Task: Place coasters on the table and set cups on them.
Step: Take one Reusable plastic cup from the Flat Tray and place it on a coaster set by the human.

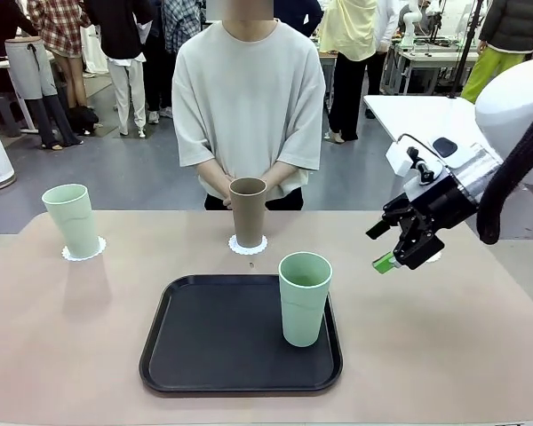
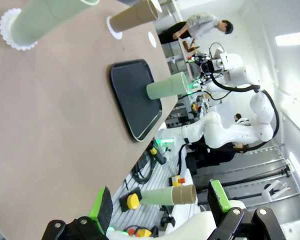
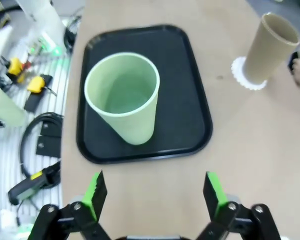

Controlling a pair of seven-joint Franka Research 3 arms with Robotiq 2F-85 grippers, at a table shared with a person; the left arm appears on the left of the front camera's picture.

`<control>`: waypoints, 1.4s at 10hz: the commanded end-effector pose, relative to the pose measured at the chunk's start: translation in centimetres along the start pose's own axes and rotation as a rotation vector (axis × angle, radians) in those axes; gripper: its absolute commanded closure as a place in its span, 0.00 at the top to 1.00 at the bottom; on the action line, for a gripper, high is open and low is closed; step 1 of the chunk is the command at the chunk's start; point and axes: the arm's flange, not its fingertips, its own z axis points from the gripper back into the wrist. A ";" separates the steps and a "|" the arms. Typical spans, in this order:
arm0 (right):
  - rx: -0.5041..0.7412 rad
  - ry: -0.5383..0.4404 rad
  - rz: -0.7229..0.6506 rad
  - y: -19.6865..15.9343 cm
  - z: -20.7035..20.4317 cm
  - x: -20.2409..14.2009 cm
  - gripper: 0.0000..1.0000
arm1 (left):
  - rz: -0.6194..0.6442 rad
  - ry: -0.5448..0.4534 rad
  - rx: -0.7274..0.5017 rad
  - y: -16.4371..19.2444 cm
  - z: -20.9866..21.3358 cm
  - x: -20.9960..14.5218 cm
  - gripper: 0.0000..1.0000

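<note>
Two of the three cups are already on their discs. From the black tray at the middle of the counter, a pale green cup stands upright on its coaster at 10 o'clock. The brown cup stands on a second coaster at 12 o'clock, just in front of the person's clasped hands.

The last green cup is upright on the tray, at its 3 o'clock edge. It is probably parked there so the right arm can reach it easily. A bare third coaster lies on the counter at about 2 o'clock from the tray, and it looks laid out to receive this cup.

The right jaws hover above the counter at 3 o'clock from that cup, near it but not touching. They are spread wide and empty, with the green pads apart. In the right wrist view the cup's mouth sits ahead between the two fingers, so the pose reads as lining up for a side grasp.

The left jaws are also wide open and hold nothing. They hang off the counter's near left side, likely held back because both nearer cups are done.

The remaining step seems to be moving the tray cup onto the bare disc.
</note>
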 end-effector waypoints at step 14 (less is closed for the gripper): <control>0.119 -0.256 0.007 -0.2 -5.3 -6.6 1.00 | 0.000 0.000 0.000 -0.2 0.2 0.1 1.00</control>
